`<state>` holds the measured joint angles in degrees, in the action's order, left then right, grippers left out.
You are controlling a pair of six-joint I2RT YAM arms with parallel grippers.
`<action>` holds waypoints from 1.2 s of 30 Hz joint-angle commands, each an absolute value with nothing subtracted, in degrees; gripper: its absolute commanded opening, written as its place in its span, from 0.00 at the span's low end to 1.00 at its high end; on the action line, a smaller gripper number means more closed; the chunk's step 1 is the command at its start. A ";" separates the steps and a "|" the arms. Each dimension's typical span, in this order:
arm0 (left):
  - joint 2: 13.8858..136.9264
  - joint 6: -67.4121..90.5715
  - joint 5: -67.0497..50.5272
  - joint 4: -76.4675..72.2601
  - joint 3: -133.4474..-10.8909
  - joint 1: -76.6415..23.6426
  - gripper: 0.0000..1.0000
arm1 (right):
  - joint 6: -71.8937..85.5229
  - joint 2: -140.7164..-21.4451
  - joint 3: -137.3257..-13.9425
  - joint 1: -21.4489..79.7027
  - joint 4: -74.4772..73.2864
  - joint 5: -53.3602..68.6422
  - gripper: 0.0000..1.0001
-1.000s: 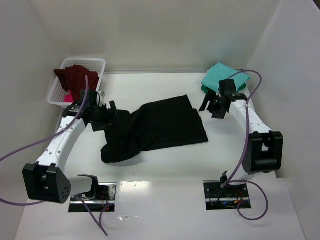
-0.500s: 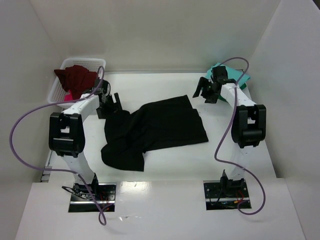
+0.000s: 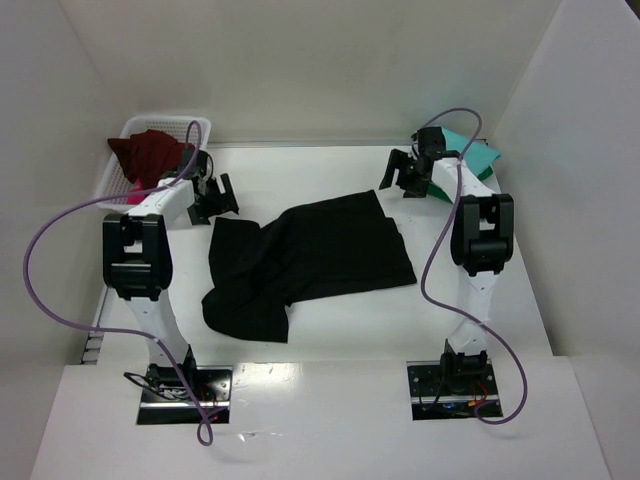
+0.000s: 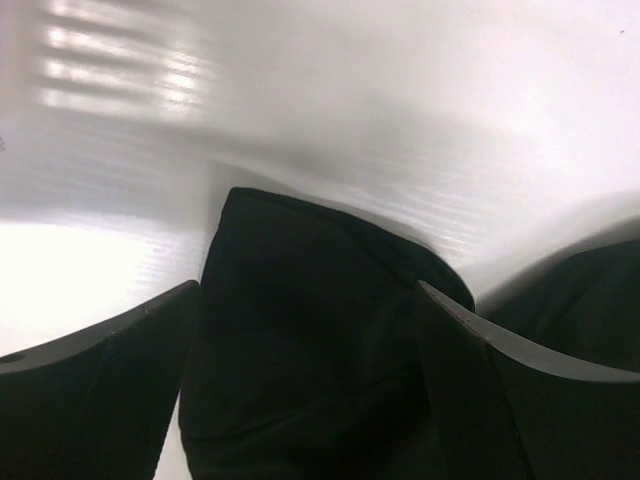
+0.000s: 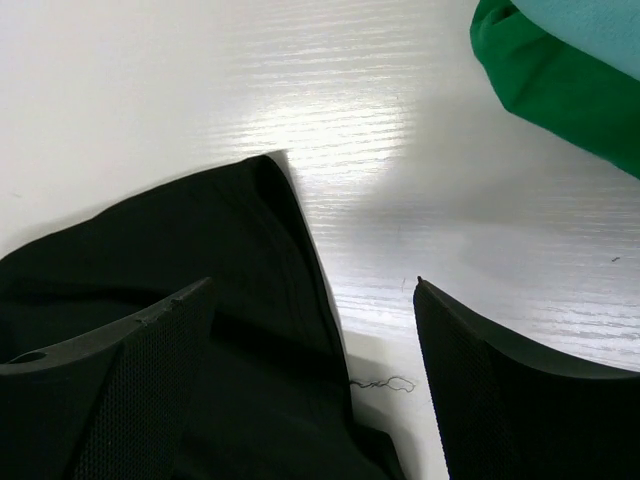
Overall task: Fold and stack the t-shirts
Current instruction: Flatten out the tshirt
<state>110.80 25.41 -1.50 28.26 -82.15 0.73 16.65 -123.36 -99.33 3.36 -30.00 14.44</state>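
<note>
A large black t-shirt [image 3: 310, 260] lies partly spread in the middle of the table, bunched at its near left. My left gripper [image 3: 213, 198] is open just behind the shirt's far left corner. In the left wrist view [image 4: 308, 290] that corner [image 4: 300, 330] lies between the open jaws, not pinched. My right gripper [image 3: 398, 178] is open just behind the far right corner. In the right wrist view [image 5: 314, 282] that corner [image 5: 210, 250] lies by the left finger. A folded teal shirt [image 3: 472, 156] on a green one [image 5: 560, 85] sits at the back right.
A white lattice basket [image 3: 117, 168] stands at the back left with a maroon shirt [image 3: 150, 152] and a bit of pink cloth [image 3: 131, 191] in it. White walls close in the table on three sides. A loose thread [image 5: 380, 384] lies by the black shirt's edge.
Both arms have swung down and toward the back wall. Each gripper has moved from beside the black shirt to just behind its far corner. The shirt's near left corner now lies more spread out.
</note>
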 commanded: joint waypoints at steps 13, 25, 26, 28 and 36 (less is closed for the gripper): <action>116.28 25.93 8.36 24.08 -83.14 1.14 0.81 | 15.73 -124.37 -103.74 3.87 -28.92 17.05 0.85; 120.69 25.40 14.69 24.61 -84.83 -1.32 0.71 | 15.73 -122.17 -100.44 3.87 -28.92 15.39 0.85; 120.85 25.40 14.50 24.61 -84.99 -1.32 0.69 | 15.73 -122.17 -100.28 3.87 -28.92 15.21 0.85; 120.85 25.40 14.50 24.61 -84.99 -1.32 0.58 | 15.73 -121.64 -99.87 3.87 -28.92 14.79 0.85; 120.24 25.70 12.40 25.14 -84.99 -1.32 0.33 | 16.87 -122.17 -100.66 4.39 -27.77 15.29 0.85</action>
